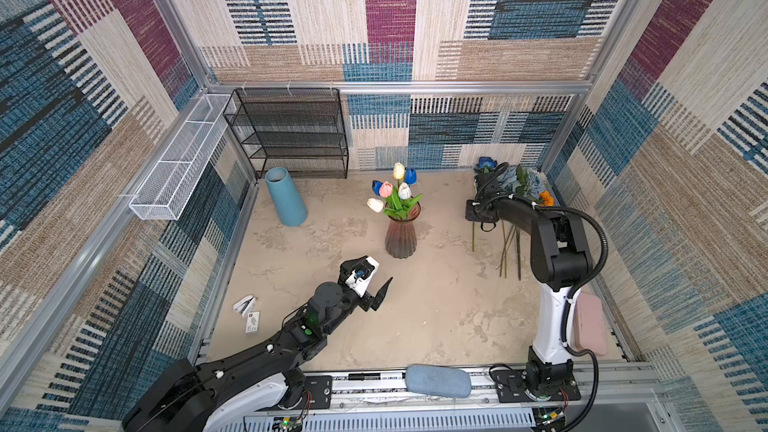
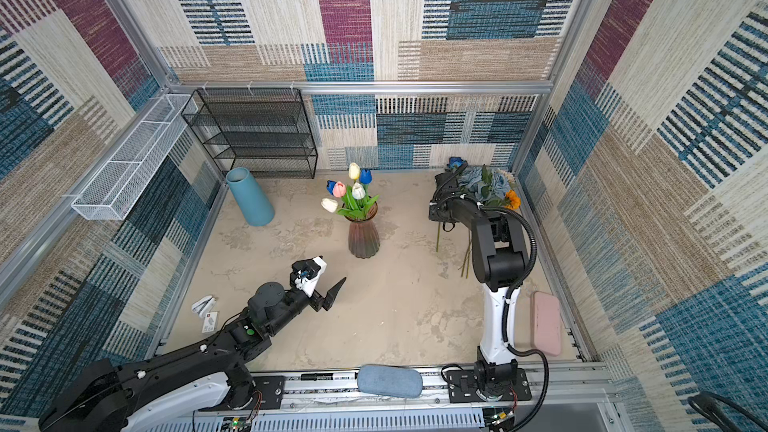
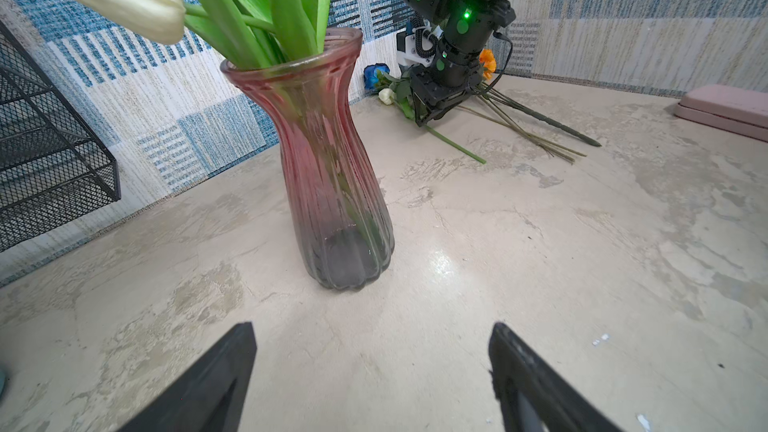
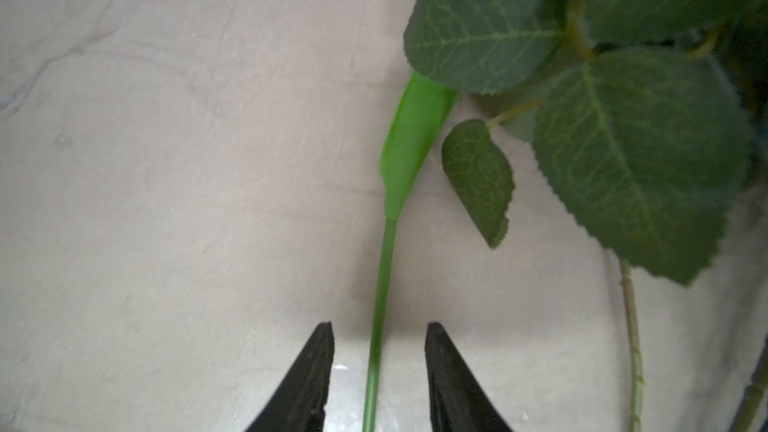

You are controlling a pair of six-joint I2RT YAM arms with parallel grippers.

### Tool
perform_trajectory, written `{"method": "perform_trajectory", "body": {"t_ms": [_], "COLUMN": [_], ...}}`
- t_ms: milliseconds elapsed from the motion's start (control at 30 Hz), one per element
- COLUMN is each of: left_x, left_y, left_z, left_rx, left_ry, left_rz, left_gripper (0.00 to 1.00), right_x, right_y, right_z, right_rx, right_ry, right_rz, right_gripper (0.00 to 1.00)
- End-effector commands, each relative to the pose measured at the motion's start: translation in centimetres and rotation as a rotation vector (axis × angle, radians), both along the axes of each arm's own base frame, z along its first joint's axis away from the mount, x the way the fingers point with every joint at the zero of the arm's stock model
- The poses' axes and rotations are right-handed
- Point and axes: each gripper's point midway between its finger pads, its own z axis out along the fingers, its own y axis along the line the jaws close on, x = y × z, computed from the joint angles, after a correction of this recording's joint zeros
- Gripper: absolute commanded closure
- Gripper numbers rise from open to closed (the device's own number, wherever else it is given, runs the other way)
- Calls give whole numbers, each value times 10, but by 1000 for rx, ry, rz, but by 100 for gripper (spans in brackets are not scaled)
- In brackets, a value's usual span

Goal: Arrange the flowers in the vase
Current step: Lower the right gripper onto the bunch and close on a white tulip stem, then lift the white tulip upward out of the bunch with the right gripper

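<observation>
Right wrist view is showing the right claw (image 4: 379,326) with its jaws standing apart astride a bright green stem (image 4: 383,276) that is lying on the bench (image 4: 166,201). A gap is showing on each side of the stem, so nothing is being gripped. Dark serrated leaves (image 4: 631,160) are crowding in beside it.

In both top views the vase (image 1: 400,238), ribbed glass shading from pink at the neck to grey at the foot, is standing upright near mid-bench. Six tulips (image 1: 395,191) are already sitting in it: cream, two blue, pink and two white. The other flowers (image 1: 521,184) are lying heaped in the far right corner: a deep-blue rose (image 1: 484,164), a dusty-blue rose bunch (image 1: 509,178) and an orange bloom (image 1: 547,198), stems trailing toward the front. The right arm is hanging low over them.

The left claw (image 3: 372,326) is hovering in front of the vase, jaws wide apart and empty, clear of the glass.

The bench is presenting a mottled beige surface. Woven patchwork panels in blue, plum and tan are lining the walls. A black mesh rack (image 1: 291,135) is standing at the back, a blue tapered pot (image 1: 286,197) just beside it.

The left wrist view is revealing a small white bud (image 3: 386,95) at the heap's edge, which is not showing in the top views.
</observation>
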Motion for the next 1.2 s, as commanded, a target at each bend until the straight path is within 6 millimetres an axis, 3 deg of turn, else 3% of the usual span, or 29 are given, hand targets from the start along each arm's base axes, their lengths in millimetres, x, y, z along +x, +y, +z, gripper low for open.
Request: {"method": "perform_trajectory", "body": {"t_ms": [0, 133, 167, 233, 367, 500, 767, 967, 1033, 1167], "left_x": [3, 2, 3, 3, 0, 1, 2, 0, -1, -3], "left_y": [-1, -2, -2, -2, 0, 0, -3, -2, -1, -1], "left_z": [7, 6, 7, 8, 9, 8, 6, 8, 9, 11], "left_rx": [12, 10, 11, 9, 4, 9, 10, 9, 5, -1], "left_ry": [-44, -36, -42, -41, -45, -42, -31, -41, -52, -51], "left_rz": [4, -6, -2, -2, -5, -2, -9, -16, -12, -23], "left_gripper": [9, 9, 9, 9, 9, 9, 9, 9, 9, 8], "right_x": [7, 9, 18, 23, 26, 29, 25, 21, 19, 2], "right_y": [-2, -6, -5, -2, 4, 30, 76, 88, 90, 109], "right_z": [-3, -16, -8, -11, -16, -11, 18, 64, 94, 174], "right_rx": [-14, -39, -37, -26, -2, 107, 166, 228, 256, 347], "right_ry": [-2, 25, -4, -6, 8, -16, -79, -210, -299, -535], "right_rz": [-3, -11, -10, -1, 27, 110, 229, 256, 265, 363], "right_gripper": [60, 60, 60, 62, 77, 91, 98, 100, 100, 100]}}
